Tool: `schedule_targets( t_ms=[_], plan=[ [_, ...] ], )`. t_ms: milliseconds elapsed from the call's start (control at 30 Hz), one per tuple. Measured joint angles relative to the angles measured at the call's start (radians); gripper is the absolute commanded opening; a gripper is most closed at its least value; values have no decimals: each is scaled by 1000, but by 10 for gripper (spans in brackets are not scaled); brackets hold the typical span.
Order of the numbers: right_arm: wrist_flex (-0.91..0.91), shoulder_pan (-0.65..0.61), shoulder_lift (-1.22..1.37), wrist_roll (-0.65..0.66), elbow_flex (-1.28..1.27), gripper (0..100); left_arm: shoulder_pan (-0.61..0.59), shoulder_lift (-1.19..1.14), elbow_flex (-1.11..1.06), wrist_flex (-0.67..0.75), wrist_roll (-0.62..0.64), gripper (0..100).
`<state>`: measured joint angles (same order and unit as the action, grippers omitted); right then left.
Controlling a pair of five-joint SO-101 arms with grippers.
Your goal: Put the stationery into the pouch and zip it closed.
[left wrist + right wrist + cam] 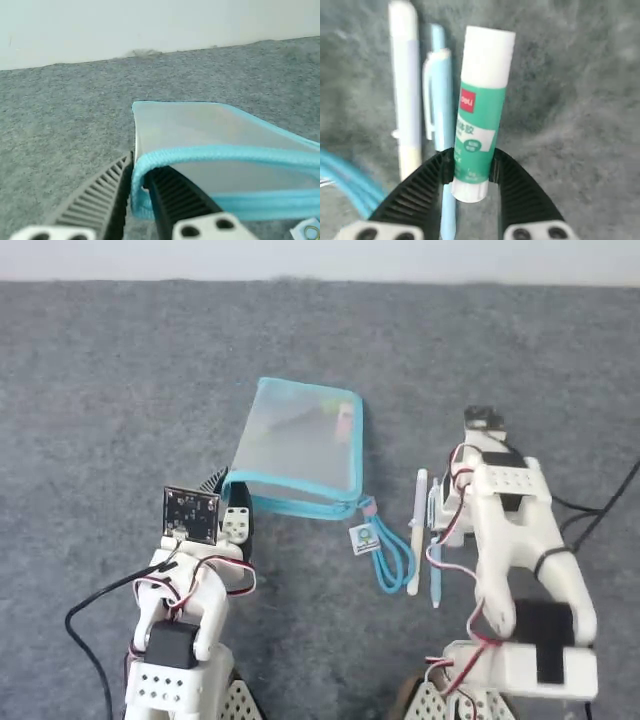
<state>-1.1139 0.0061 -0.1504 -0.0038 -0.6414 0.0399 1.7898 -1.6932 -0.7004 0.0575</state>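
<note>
A glue stick (pixel 480 110) sits gripped by its bottom end in the right jaws, just beside a white pen (pixel 405 85) and a blue pen (pixel 440 105). The pens lie on the worktop (pixel 120 390) at 3 o'clock from the pouch (pixel 300 445). The left jaws pinch the pouch's blue edge at its 7 o'clock corner, likely to hold it still and open for the glue.

The left arm (pixel 185 635) and right arm (pixel 520 560) are white plastic shells with black servo blocks. Red, black and white wires (pixel 462 525) loop past the joints. The fingers (pixel 100 197) are black and ribbed, on white bases with screw holes.
</note>
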Motion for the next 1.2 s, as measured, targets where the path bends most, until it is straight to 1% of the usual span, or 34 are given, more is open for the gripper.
schedule_targets(
  t_ms=[100,200,300,433,567,700,833,1067,1200],
  plan=[
    [-66,-2,-153,3,14,10,0,0,0,0,0,12],
    [-140,-55,-325,81,14,7,0,0,0,0,0,12],
    [-247,-186,-477,164,14,7,0,0,0,0,0,12],
    [-404,-428,-546,244,57,7,0,0,0,0,0,12],
    [-483,-617,-552,267,124,7,0,0,0,0,0,12],
    [-517,-743,-546,269,186,7,0,0,0,0,0,12],
    [-529,-769,-445,270,232,7,12,0,0,-2,0,12],
    [-529,-766,-184,253,373,7,107,0,0,-34,0,12],
    [-529,-689,-83,221,430,7,117,0,0,-34,-29,12]
  ],
)
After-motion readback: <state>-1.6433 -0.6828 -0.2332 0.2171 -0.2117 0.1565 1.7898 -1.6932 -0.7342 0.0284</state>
